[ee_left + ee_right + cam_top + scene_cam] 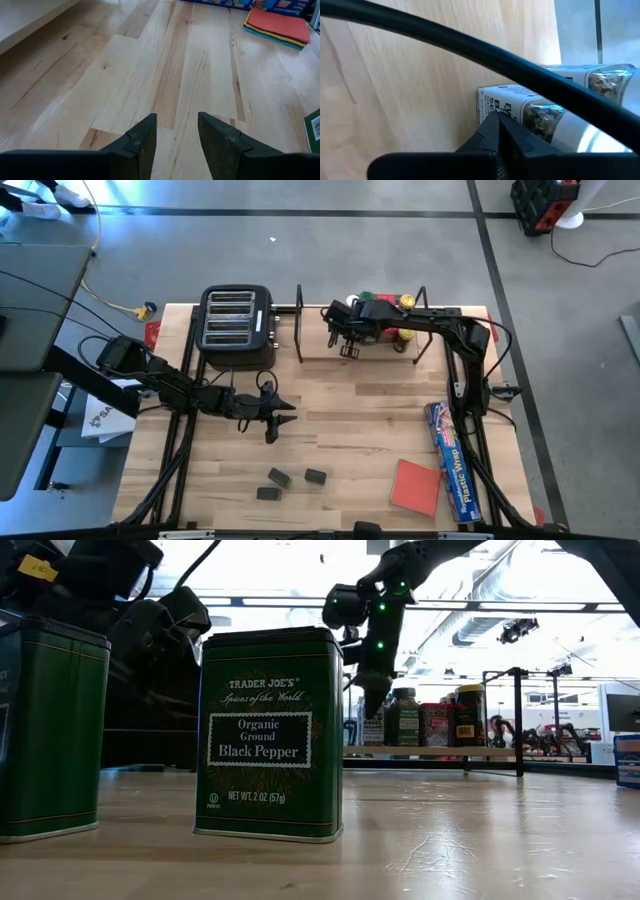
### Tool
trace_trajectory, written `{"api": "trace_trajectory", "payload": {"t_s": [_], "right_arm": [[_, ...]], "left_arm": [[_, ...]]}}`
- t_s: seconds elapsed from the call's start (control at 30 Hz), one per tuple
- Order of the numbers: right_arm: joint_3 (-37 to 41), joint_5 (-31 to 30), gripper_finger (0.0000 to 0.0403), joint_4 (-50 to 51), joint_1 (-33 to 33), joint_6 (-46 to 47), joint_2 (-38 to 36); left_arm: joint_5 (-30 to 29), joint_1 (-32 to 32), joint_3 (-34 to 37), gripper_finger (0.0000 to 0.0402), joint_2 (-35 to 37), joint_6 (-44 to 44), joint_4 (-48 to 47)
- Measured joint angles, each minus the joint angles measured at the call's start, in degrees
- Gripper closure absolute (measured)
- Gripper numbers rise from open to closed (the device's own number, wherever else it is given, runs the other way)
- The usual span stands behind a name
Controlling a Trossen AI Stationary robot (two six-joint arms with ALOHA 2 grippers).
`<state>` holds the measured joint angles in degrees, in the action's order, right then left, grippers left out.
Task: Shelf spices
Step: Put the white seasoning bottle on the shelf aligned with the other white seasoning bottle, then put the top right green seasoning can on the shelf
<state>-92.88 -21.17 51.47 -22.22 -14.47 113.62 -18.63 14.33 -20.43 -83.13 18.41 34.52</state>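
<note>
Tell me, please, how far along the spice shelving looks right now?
Several jars already stand on the shelf. The right gripper, shut and empty, is at the shelf; the left gripper hovers open mid-table. Three black tins are left near the front edge.

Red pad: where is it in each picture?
High view: red pad lies lower right, beside the blue box.
Low view: not in it.
Left wrist view: far ahead, beside the blue box.
Right wrist view: not in it.
Shared landmark: the blue box.
</note>
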Motion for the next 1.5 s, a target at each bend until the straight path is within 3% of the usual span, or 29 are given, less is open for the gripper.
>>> {"api": "trace_trajectory", "payload": {"t_s": [0.17,0.33,0.63,0.87,1.0,1.13,1.27,1.5], "right_arm": [[0.0,-1.7,0.0403,-0.7,1.1,-2.6,0.0],[0.0,-2.5,0.0403,-0.8,6.6,-2.2,-1.8],[-0.1,-1.6,0.0403,-5.4,29.0,14.1,-6.6],[-0.1,11.7,0.0403,-15.7,43.6,23.4,-4.6],[-0.1,10.9,0.0392,-24.7,49.3,25.6,-3.5],[-0.1,9.5,0.0343,-29.8,52.7,28.4,-1.3],[-0.1,8.8,0.0267,-31.3,54.2,32.8,1.6],[0.0,0.7,0.0134,-31.2,55.4,38.7,2.9]], "left_arm": [[0.0,0.0,0.0,0.0263,0.0,0.0,0.0],[0.3,0.0,0.0,0.0263,0.0,0.0,0.0],[1.5,2.0,0.0,0.0263,0.0,1.5,0.1],[1.0,6.1,0.0,0.0263,0.0,4.4,0.4],[-1.9,9.8,-0.1,0.0263,0.0,8.0,1.2],[-7.1,14.3,0.0,0.0263,0.0,12.0,1.9],[-11.4,18.7,0.0,0.0263,0.0,15.9,2.2],[-16.7,24.7,0.0,0.0263,0.0,20.3,2.6]]}}
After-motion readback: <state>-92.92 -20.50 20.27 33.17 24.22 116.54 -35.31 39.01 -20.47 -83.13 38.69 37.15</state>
